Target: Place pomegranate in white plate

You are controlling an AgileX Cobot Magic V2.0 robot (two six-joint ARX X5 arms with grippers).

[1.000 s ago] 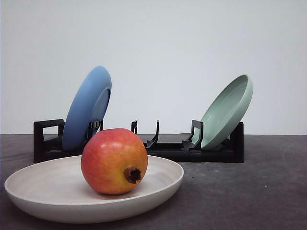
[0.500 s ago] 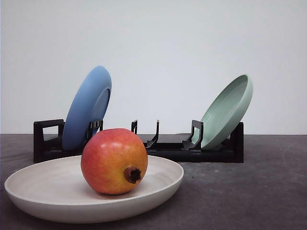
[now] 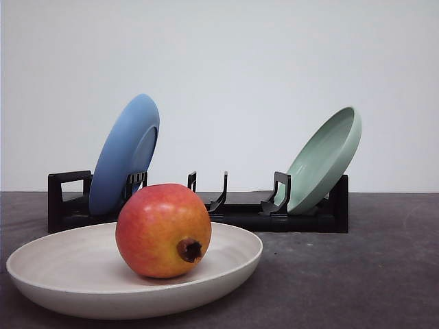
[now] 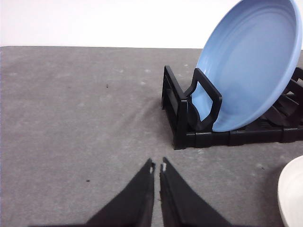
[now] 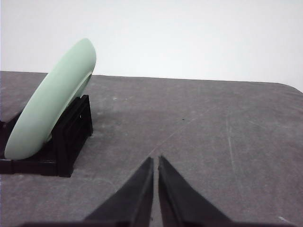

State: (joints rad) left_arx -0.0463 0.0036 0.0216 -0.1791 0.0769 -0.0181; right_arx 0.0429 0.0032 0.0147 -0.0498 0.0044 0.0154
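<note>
Pomegranate (image 3: 163, 230) resting inside the white plate (image 3: 68, 264), a little right of its middle, dark crown stub turned toward the front camera and slightly right. Broad bare plate floor to the left of the fruit; less on the right, the raised rim closer there. Plate flat on the grey table (image 3: 357, 274), its near rim close to the lower edge of the front view. Open tabletop stretching right of the plate.

Behind, a black dish rack (image 3: 240, 209) across the middle, apart from the plate. Blue plate (image 3: 123, 154) leaning in its left end, pale green plate (image 3: 326, 157) leaning at its right end, empty slots between.

Left gripper (image 4: 157, 166) over bare table beside the rack's blue-plate end, tips nearly together, only a sliver between, nothing held. Right gripper (image 5: 155, 161) likewise pinched to a narrow slit, empty, over clear table next to the green-plate end.

No readable writing or labels anywhere.
</note>
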